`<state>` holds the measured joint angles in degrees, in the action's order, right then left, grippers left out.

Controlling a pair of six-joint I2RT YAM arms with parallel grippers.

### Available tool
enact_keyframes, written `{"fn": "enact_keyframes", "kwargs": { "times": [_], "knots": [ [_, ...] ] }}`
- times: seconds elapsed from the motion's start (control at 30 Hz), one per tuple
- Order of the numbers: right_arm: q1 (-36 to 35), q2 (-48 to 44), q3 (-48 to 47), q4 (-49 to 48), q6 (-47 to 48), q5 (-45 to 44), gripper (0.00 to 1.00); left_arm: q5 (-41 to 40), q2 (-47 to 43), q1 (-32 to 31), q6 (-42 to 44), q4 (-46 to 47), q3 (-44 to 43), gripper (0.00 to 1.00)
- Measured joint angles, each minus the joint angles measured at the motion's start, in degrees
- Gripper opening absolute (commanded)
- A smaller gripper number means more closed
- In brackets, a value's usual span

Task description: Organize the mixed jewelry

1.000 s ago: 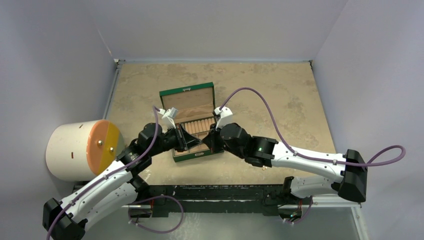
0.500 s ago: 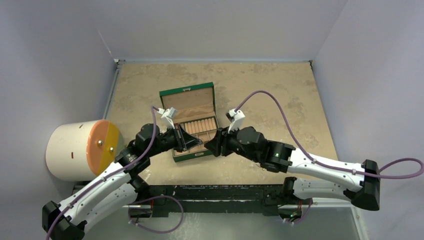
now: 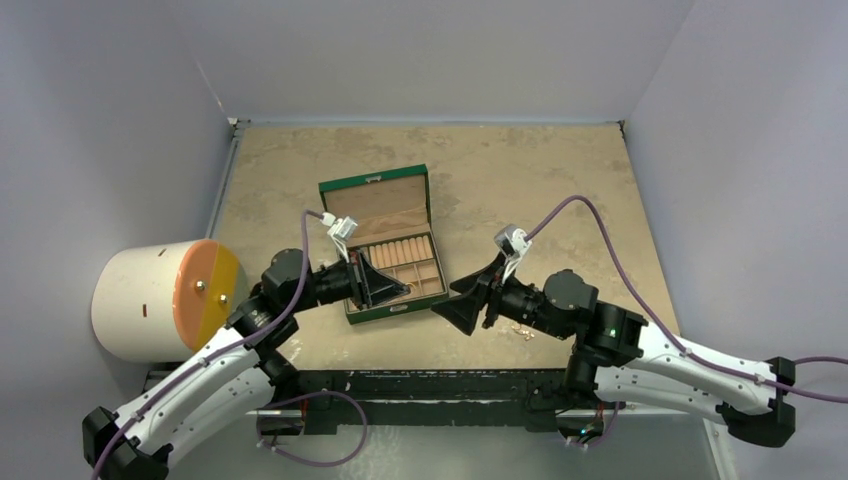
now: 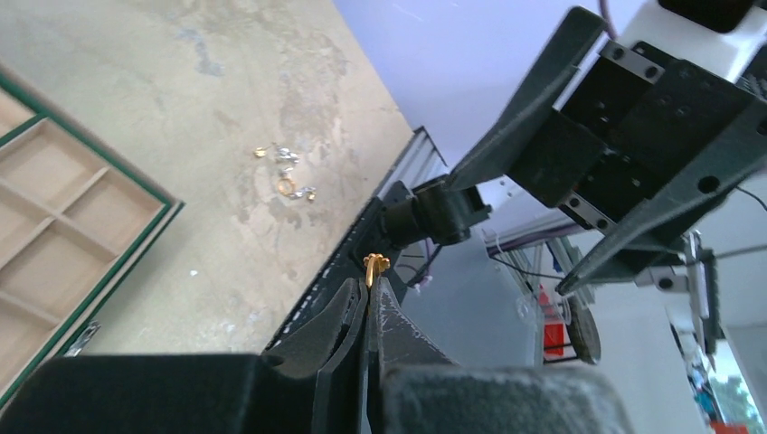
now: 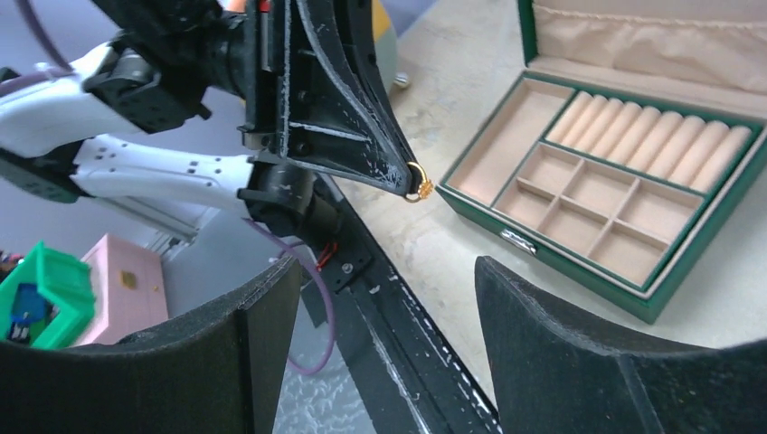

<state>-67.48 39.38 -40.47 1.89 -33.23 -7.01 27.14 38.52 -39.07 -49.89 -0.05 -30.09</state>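
Left wrist view: our left fingers [image 4: 348,312] pinch a small gold piece [image 4: 374,263] at their tips. Our right fingers [image 5: 262,334], spread wide, have just backed away, but taking it from the left ones likely comes next. Loose pieces [image 4: 286,172] lie on the table [image 4: 226,81] beyond the tips.

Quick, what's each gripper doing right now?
Left gripper: closed, pinching a gold piece at its fingertips.
Right gripper: open, holding nothing.

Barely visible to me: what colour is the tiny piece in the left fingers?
The piece is gold, clearest in the right wrist view.
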Motion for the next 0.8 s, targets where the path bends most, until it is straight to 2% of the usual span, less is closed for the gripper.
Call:
{"fn": "enact_keyframes", "kwargs": {
  "times": [0.4,0.8],
  "knots": [
    [1.18,3.08,0.0,-8.04,2.75,14.51,0.67,10.16,-2.89,0.0,-0.02,6.03,-0.63,0.0],
    [3.41,7.19,0.0,-16.52,0.15,22.6,0.56,13.86,-6.1,0.0,-0.52,7.37,-0.76,0.0]
  ]
}}
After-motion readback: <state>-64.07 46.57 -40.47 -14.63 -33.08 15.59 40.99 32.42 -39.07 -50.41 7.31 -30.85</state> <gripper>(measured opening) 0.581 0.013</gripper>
